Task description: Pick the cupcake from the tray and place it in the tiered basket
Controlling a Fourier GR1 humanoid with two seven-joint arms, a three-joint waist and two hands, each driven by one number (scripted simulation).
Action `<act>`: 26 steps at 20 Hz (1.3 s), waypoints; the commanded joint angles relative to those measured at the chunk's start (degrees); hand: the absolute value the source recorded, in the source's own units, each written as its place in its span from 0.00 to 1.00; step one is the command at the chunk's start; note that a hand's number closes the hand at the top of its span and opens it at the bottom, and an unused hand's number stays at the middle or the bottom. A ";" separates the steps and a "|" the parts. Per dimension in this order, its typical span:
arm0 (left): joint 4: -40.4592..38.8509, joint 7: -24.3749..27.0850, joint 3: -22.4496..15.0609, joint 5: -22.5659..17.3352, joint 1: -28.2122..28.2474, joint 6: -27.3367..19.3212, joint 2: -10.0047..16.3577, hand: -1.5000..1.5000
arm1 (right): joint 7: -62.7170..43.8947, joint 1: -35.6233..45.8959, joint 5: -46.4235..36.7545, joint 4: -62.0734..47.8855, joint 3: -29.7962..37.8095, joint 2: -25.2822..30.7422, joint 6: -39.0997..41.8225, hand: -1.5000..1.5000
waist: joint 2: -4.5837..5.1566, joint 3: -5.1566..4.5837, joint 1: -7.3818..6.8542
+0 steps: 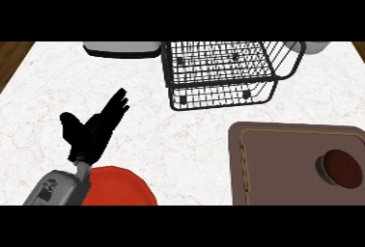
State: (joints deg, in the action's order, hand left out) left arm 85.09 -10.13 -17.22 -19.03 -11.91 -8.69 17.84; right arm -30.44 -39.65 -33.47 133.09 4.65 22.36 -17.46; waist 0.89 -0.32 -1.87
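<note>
red plate [125, 185] btm-left | grey-white obj [121, 47] top edge | white marble counter [43, 96]

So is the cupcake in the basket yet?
Not yet: the cupcake sits on the brown tray, apart from the wire tiered basket.

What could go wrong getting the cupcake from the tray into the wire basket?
The round dark brown cupcake sits at the far right of the flat brown tray, while the only hand showing, the open black left hand, is across the counter: a long cross-reach might knock it. The black wire tiered basket has stacked tiers; the cupcake could catch on the wires.
</note>
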 commanded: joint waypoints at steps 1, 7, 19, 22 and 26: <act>-1.42 0.49 1.68 -1.47 -0.40 2.45 0.67 0.50 | -12.30 5.86 -14.55 -1.47 -5.09 0.30 3.22 0.00 | -0.02 0.08 -0.51; -3.45 -3.01 2.52 0.26 -5.09 -0.31 -2.17 0.50 | -26.93 18.74 -25.07 -3.44 -14.83 -2.30 12.33 0.00 | -0.59 0.23 1.22; -4.75 5.21 5.57 3.33 2.93 5.48 -4.00 0.50 | -21.80 20.06 -30.06 -16.54 -14.48 -9.25 7.87 0.00 | -0.86 0.32 2.16; -1.36 -3.68 6.45 4.35 -1.28 3.23 -4.56 0.50 | -22.23 17.95 -32.42 -13.03 -13.96 -9.35 9.01 0.00 | -0.93 0.32 2.29; -3.20 -3.16 8.41 5.43 -2.57 4.60 -5.82 0.50 | -22.68 18.29 -35.04 -13.46 -14.97 -12.29 8.51 0.00 | -0.92 0.32 2.23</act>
State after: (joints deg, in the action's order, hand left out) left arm 83.12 -10.97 -10.51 -14.41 -11.29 -4.31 13.08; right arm -53.01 -20.19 -67.19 118.65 -10.55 11.41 -8.31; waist -0.02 0.00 0.23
